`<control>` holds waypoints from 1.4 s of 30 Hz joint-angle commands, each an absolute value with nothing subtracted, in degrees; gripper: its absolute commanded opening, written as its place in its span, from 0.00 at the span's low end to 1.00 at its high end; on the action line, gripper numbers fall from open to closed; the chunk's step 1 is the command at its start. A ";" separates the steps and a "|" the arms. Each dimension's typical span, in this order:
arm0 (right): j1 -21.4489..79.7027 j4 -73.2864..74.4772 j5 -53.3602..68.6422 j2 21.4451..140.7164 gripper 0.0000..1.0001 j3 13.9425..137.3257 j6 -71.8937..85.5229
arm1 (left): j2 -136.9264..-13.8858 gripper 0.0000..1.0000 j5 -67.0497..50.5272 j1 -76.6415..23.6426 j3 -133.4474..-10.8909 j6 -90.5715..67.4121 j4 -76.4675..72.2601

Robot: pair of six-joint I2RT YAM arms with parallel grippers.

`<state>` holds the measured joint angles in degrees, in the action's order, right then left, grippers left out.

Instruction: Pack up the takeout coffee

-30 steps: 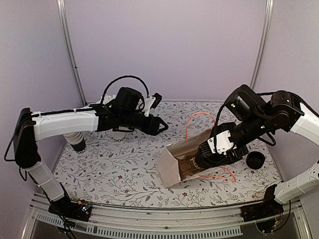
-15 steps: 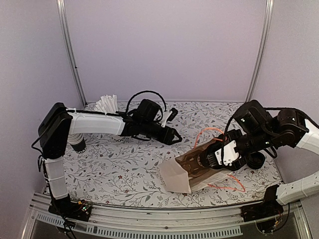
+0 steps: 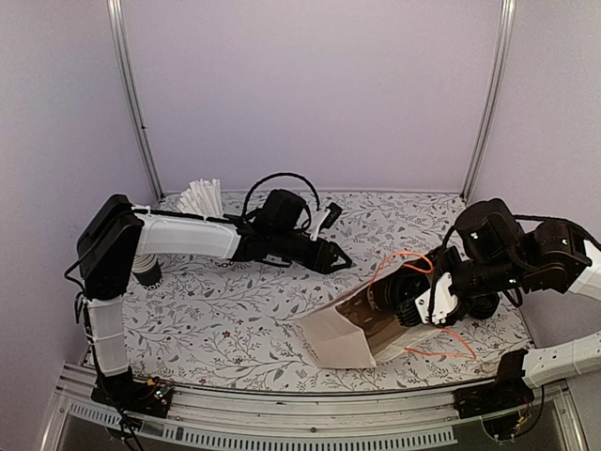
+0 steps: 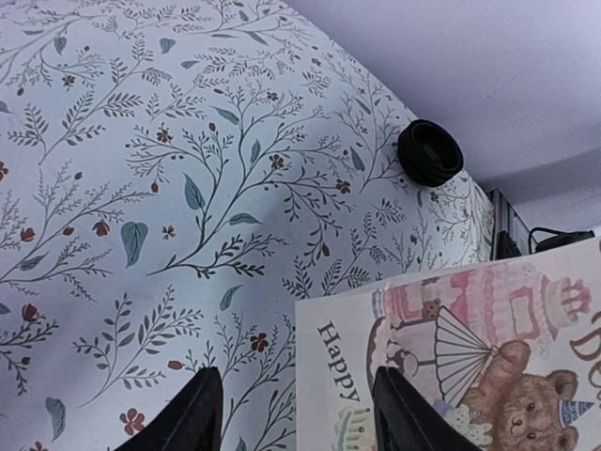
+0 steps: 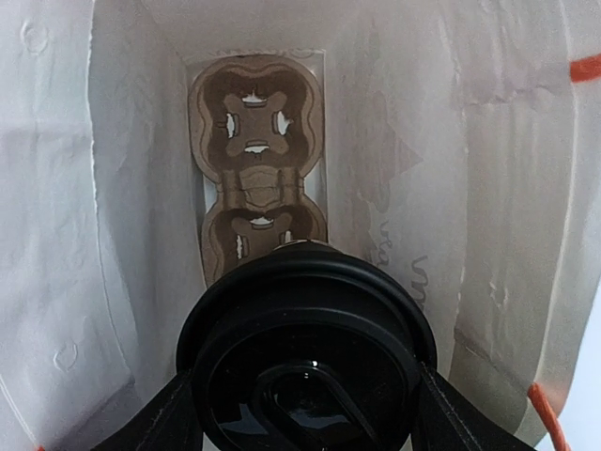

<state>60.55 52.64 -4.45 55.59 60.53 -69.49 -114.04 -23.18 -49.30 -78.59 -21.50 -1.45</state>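
The takeout coffee (image 5: 305,362), a black cup with a round black lid, fills the lower right wrist view. My right gripper (image 5: 305,399) is shut on it, one finger on each side. It sits at the mouth of a white paper bag (image 3: 333,340) standing at a tilt with orange handles (image 3: 404,258). A brown cardboard cup carrier (image 5: 255,141) lies deep inside the bag. From above, my right gripper (image 3: 413,303) is at the bag's opening and hides the cup. My left gripper (image 3: 333,256) hovers open just beyond the bag; its view shows the bag's printed side (image 4: 451,357) between its fingers (image 4: 192,413).
A low stack of black lids (image 4: 429,152) sits on the floral tablecloth near the right edge, behind my right arm. White straws (image 3: 202,197) stand at the back left, with a stack of black cups (image 3: 147,270) beside them under my left arm.
My left arm has reached right, toward the bag. My right gripper, holding the cup, has turned a little, and the bag has swung with it.
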 commanded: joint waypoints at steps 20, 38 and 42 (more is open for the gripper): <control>66.36 37.40 -16.44 53.90 0.38 48.82 -79.60 | -116.35 0.57 -27.79 -48.93 -77.46 -21.95 -5.44; 71.99 47.10 -10.83 55.90 0.38 56.05 -69.81 | -117.52 0.55 -34.28 -44.89 -77.33 -23.95 -9.55; 73.74 47.78 -11.66 57.00 0.38 58.27 -68.09 | -117.48 0.55 -34.51 -44.84 -78.13 -23.99 -9.10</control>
<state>72.07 46.50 -12.14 56.23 54.96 -71.31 -116.75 -33.17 -45.50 -76.88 -23.81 -7.88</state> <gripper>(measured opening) 0.718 0.549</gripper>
